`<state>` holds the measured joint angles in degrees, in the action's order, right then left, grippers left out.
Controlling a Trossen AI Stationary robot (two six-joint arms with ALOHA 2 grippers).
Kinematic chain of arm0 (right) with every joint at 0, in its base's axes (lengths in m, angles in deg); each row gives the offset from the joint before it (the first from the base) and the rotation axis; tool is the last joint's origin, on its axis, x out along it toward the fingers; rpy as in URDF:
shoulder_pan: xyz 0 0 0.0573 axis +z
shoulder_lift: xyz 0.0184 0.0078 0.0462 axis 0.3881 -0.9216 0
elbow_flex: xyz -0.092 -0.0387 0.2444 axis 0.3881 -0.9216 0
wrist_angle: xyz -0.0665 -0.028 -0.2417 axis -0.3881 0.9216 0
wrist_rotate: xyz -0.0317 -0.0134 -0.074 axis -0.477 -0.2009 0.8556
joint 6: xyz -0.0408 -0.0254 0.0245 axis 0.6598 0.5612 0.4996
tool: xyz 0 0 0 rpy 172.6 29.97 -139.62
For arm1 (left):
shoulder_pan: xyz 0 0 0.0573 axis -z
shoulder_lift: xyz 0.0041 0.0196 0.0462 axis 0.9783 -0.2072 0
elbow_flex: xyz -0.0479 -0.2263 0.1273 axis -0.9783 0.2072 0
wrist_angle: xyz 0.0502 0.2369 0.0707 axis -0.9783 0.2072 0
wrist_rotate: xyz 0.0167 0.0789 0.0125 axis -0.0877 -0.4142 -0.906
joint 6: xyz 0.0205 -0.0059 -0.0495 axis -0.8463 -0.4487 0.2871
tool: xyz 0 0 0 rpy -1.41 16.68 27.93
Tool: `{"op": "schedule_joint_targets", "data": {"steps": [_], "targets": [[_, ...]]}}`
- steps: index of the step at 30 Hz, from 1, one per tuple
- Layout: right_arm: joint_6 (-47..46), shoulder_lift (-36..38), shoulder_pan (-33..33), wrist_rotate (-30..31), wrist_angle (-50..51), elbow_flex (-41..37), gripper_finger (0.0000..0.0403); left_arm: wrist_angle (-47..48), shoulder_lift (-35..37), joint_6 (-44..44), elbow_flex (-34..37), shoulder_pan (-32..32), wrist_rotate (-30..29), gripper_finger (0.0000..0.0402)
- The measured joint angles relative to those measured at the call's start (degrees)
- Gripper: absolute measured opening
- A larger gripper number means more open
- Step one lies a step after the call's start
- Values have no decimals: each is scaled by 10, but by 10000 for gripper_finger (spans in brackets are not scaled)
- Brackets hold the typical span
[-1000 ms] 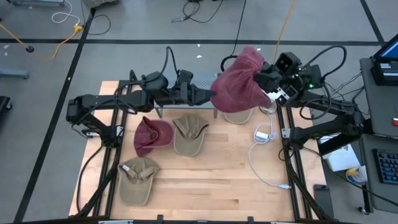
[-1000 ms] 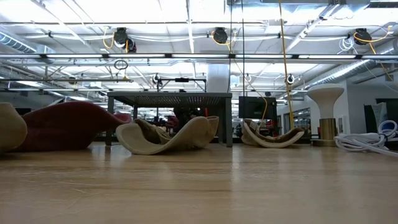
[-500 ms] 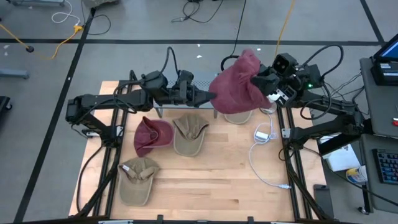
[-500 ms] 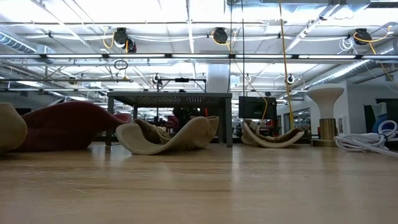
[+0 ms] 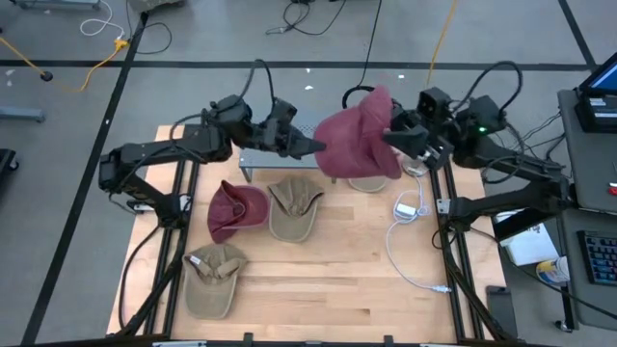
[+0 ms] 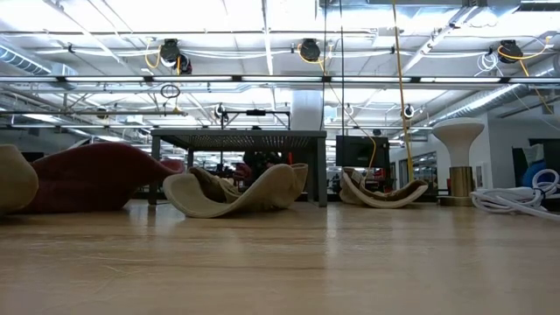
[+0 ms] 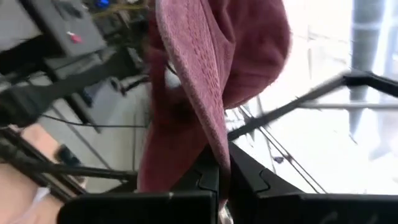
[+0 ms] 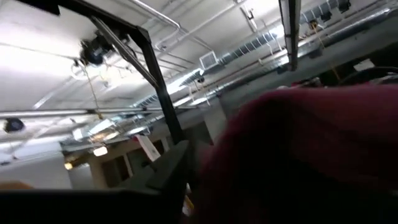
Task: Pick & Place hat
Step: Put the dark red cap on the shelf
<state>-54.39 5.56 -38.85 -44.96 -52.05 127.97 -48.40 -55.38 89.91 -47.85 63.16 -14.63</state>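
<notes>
High view — left gripper (image 5: 310, 146) pinching maroon hat (image 5: 352, 140), label-free.

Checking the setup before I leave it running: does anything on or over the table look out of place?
One maroon hat hangs in the air over the table's far edge, between both arms. The left pincer is shut on its crown; the right pincer sits at its other side. A white cable trails loose across the table. The other hats lie flat.

Wooden table (image 5: 318, 280). Lying on it: maroon hat (image 5: 234, 209) touching tan hat (image 5: 295, 207); another tan hat (image 5: 214, 278) near the front-left; a third tan hat (image 6: 381, 192) at the back; white cable (image 5: 410, 207) along the right.
</notes>
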Motion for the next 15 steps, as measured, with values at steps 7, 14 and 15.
{"op": "schedule_joint_targets", "data": {"steps": [7,14,15], "targets": [[43,76,0,23,147,0,211,0,22,13,0,-49,131,8],[62,121,18,80,285,0,203,96,62,-43,0,-108,211,8],[64,122,23,89,298,0,202,119,67,-58,0,-115,214,8]]}}
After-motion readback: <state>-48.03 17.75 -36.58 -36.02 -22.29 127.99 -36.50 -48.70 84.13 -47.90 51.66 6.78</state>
